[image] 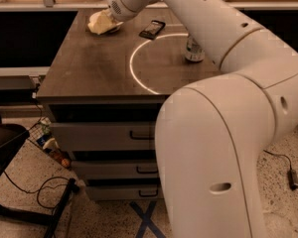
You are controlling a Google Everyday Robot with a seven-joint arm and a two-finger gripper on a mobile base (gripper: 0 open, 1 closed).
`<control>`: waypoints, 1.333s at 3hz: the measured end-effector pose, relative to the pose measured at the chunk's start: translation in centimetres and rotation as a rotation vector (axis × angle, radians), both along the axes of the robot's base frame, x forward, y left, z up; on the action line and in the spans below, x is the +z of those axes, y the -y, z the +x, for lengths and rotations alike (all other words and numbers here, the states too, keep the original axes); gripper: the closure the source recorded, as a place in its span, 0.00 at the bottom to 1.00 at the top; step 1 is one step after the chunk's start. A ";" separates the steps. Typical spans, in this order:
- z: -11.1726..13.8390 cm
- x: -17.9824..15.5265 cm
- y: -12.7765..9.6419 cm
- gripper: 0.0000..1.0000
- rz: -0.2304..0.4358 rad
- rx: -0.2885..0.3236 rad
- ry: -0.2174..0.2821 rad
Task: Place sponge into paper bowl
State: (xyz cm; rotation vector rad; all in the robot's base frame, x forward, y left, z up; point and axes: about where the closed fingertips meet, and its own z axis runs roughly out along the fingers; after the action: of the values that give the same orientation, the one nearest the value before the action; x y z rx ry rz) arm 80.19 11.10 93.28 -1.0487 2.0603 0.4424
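Note:
My gripper (100,23) is at the end of the white arm, where a pale yellow wedge shows. It hangs low over the far left part of the table top (89,68). A thin pale curved edge (116,29) shows right under it and looks like the rim of the paper bowl; the rest of the bowl is hidden by the gripper. I cannot make out the sponge apart from the gripper, so it is hidden or in its grasp.
A dark phone (152,29) lies just right of the gripper. A silver can (192,51) stands at the right of a white ring (134,68) marked on the table. Drawers (104,133) lie below; a black stand and cables are on the floor at left.

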 end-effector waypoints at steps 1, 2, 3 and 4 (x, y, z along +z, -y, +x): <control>0.0 0.0 0.0 1.00 0.000 0.000 0.000; 0.7 -0.1 -0.1 1.00 0.011 -0.016 -0.004; 2.7 0.4 0.0 1.00 0.051 -0.056 -0.007; 6.1 1.0 -0.5 1.00 0.111 -0.133 -0.023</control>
State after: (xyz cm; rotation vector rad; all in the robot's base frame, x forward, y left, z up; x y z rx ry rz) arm 86.29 11.57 94.24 -0.8397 2.0854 0.4965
